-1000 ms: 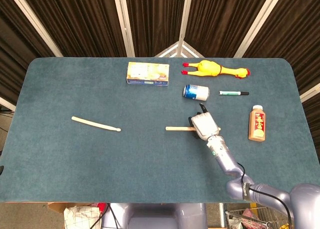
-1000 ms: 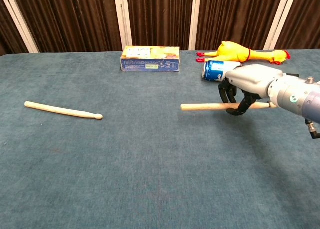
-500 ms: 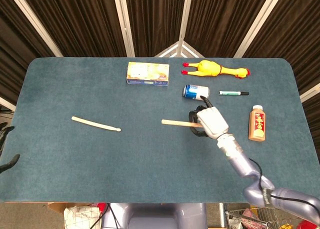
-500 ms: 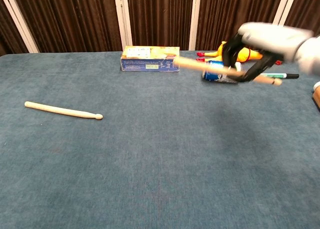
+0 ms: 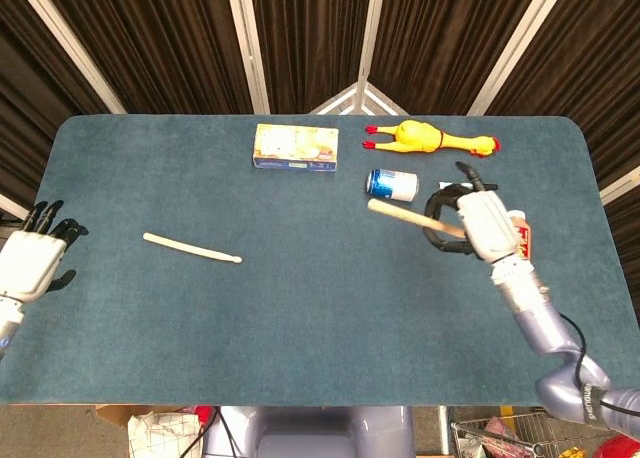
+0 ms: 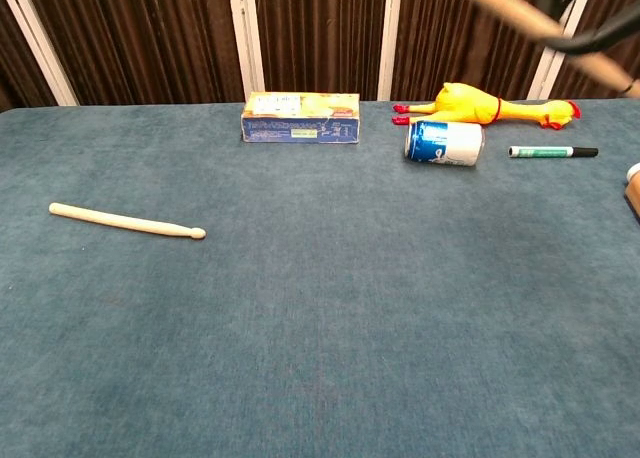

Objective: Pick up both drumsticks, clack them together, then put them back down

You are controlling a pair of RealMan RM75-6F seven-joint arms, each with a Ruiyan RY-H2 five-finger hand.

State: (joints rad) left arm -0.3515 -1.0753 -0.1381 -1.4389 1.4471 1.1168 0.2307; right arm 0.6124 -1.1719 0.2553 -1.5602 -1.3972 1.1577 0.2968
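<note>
Above the table, drumstick (image 5: 412, 218) gripped in right hand (image 5: 478, 225); left hand (image 5: 30, 259) empty, fingers apart.

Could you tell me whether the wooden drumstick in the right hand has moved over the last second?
Yes. The wooden drumstick gripped by the right hand has risen off the table and shifted right, now beside the blue can.

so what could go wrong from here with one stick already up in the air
The right hand grips the raised wooden drumstick near its middle, so a free end could slip or swing down onto the blue can lying on its side.

The other pale wooden drumstick lies flat on the blue felt table, apart from the left hand at the table's edge. A thin, round stick may roll away under the fingers.
</note>
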